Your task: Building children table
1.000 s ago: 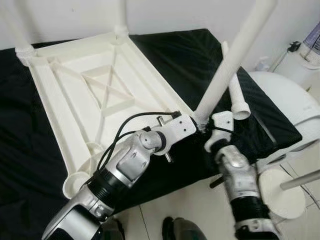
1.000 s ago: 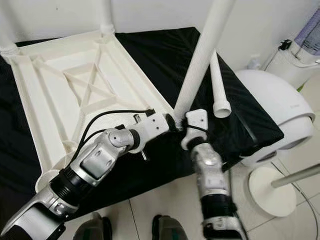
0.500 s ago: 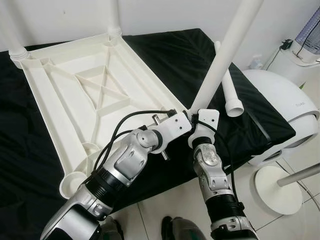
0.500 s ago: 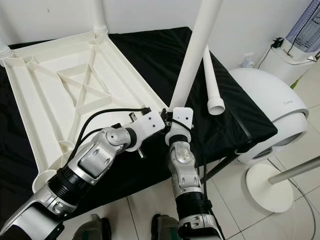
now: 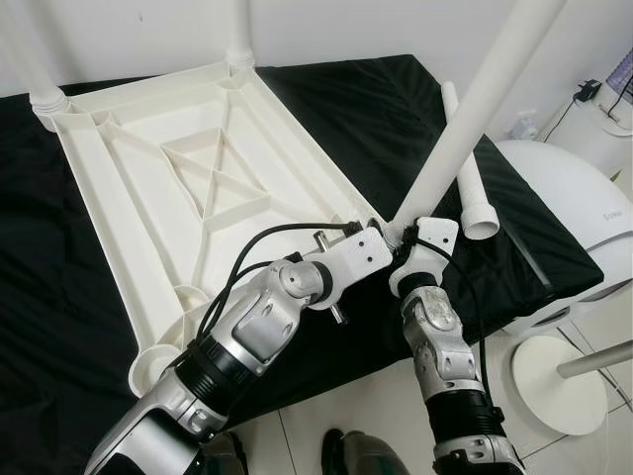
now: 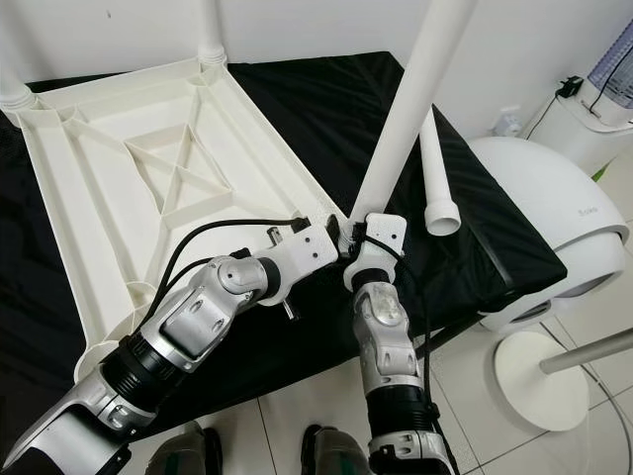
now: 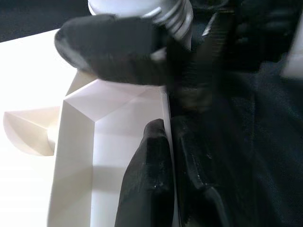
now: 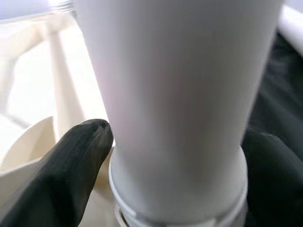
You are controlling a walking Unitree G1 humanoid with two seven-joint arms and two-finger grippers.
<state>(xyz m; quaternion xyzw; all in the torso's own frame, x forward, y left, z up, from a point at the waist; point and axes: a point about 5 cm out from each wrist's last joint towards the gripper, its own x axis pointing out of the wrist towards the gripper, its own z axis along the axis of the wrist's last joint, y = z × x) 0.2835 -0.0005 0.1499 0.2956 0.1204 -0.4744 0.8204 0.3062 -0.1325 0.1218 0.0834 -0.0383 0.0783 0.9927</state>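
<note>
Right wrist view: the right gripper (image 8: 175,156) grasps the table leg (image 8: 175,94) at the upturned tabletop (image 5: 178,188)'s near right corner; left gripper (image 7: 168,156) clenched on that rim.

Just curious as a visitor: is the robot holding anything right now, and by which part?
The right tool grips the white table leg near its base; the left tool pinches the tabletop edge beside it.
</note>
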